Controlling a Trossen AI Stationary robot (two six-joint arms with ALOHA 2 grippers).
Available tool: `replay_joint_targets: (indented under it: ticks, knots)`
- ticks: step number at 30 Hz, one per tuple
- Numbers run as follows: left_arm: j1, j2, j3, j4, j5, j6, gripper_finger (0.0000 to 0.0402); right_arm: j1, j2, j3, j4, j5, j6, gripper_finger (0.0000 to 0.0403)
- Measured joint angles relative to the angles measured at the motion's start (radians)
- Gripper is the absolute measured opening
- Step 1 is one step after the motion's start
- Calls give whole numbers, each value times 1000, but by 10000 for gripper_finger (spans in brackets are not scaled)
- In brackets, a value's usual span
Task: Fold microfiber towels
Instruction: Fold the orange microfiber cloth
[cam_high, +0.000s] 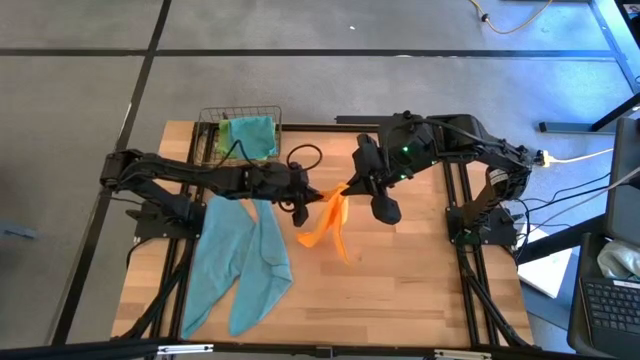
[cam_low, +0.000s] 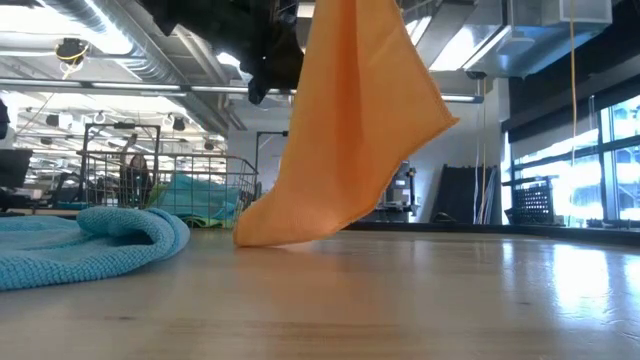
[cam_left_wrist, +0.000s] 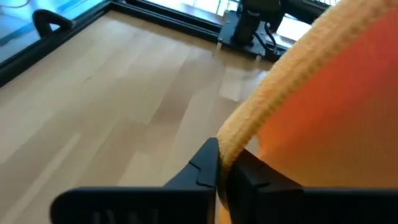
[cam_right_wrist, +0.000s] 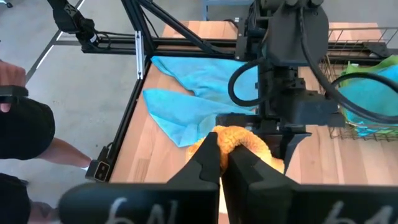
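Above the middle of the bench (cam_high: 400, 300), your two pincers hold one orange towel (cam_high: 330, 225): the left pincer (cam_left_wrist: 225, 168) is pressed together on its thick hemmed edge, and the right pincer (cam_right_wrist: 221, 155) pinches a bunched part of the cloth well above it. The cloth hangs limp and matte in a long drape, its lowest corner resting on the wood, so you have no fold in it yet. Beside it, a teal towel (cam_high: 240, 260) sprawls rumpled and unfolded. In the wire basket (cam_high: 210, 125) at the far edge, more towels (cam_high: 250, 135), green and teal, wait. By my reckoning, you're barely started.
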Motion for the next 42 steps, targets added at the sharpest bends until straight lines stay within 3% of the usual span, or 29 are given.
replay_joint_targets:
  ticks: [5, 10, 19, 25, 34, 36, 40, 42]
  knots:
    - [2, -42, 0, -40, -54, 4, 1, -1, -20, 0, 3, 22, -2, 3]
    - [26, -125, 24, -114, -71, 23, 0, -2, -48, 0, -88, 133, -25, 3]
    - [97, -164, 242, -419, -104, 203, 0, -100, -75, 2, -268, 315, 16, 3]
    - [195, -163, 328, -497, -135, 291, 0, -188, -70, -19, -311, 496, 21, 3]
    - [355, -152, 434, -554, -128, 374, 0, -302, -66, -23, -291, 674, -134, 7]
    - [357, -150, 464, -598, -104, 344, 0, -310, -66, -23, -306, 629, -140, 10]
    - [290, -151, 487, -728, -51, 289, 0, -320, -66, -58, -313, 286, -118, 10]
    - [240, -150, 465, -792, -31, 247, 0, -302, -63, -122, -307, 197, -101, 8]
